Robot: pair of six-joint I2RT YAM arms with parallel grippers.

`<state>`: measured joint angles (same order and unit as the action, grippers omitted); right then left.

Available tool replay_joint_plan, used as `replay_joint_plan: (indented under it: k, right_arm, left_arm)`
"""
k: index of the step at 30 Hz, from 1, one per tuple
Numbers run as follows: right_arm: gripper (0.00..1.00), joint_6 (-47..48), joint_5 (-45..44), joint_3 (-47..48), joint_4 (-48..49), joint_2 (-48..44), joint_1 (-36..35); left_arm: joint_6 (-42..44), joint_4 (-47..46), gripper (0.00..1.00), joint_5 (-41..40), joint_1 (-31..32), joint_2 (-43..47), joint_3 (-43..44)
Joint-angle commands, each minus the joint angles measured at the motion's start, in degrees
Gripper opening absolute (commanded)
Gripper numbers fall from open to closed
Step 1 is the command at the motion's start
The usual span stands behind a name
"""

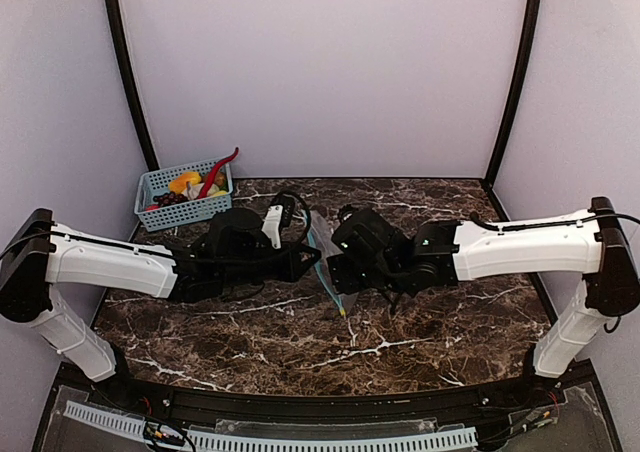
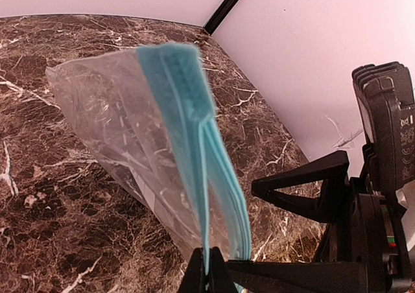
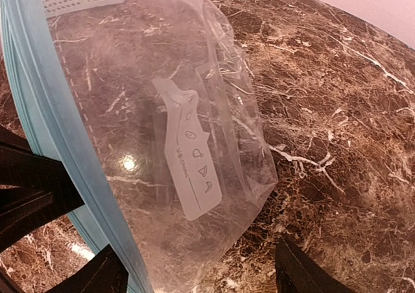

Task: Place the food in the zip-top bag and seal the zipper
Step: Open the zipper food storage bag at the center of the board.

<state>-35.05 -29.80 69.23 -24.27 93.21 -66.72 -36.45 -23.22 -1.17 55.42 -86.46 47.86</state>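
At the bag (image 1: 322,257), both arms (image 1: 110,264) inward.

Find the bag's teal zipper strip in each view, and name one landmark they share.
Top external: the zipper, a thin slanted line at centre.
Left wrist: centre, running down to the bottom edge.
Right wrist: along the left side.
Shared landmark: the dark marble tabletop.

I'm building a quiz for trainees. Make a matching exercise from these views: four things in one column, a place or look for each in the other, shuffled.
Things:
1. zip-top bag
2. zipper
3. food
4. basket

Descriptions:
A. blue mesh, at the far left
B. clear plastic with white print
C. light teal-blue strip
D. heaped in the basket

Pairs: 1-B, 2-C, 3-D, 4-A
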Motion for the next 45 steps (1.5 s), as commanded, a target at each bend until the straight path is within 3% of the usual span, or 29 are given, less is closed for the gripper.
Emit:
replay_joint_plan:
  k: [1,22,27,34,40,45]
  right_arm:
    - [0.75,-1.3,-4.4,0.8,-2.1,-0.9,-0.4]
    - [0.70,3.9,-6.3,3.1,2.3,7.1,5.3]
    - [0.56,2.8,-8.3,1.8,0.7,5.5,7.4]
    - [0.44,0.9,-11.5,0.5,-3.0,2.4,8.7]
    - [0.42,-1.3,-11.0,1.5,-6.1,1.8,8.8]
    - [0.46,5.4,-1.4,1.2,-1.5,1.4,8.6]
  left_arm:
    - [0.4,0.6,0.01,0.2,0.2,1.3,0.2]
    - [-1.9,-2.7,0.01,8.4,0.2,0.3,0.7]
    - [1.3,3.5,0.01,2.8,0.1,2.8,-0.2]
    - [4.8,15.8,0.01,-9.7,0.1,6.8,-1.7]
    - [5.6,19.7,0.01,-13.8,0.2,6.7,-1.3]
    - [5.5,13.6,0.01,-7.8,0.2,5.1,-1.6]
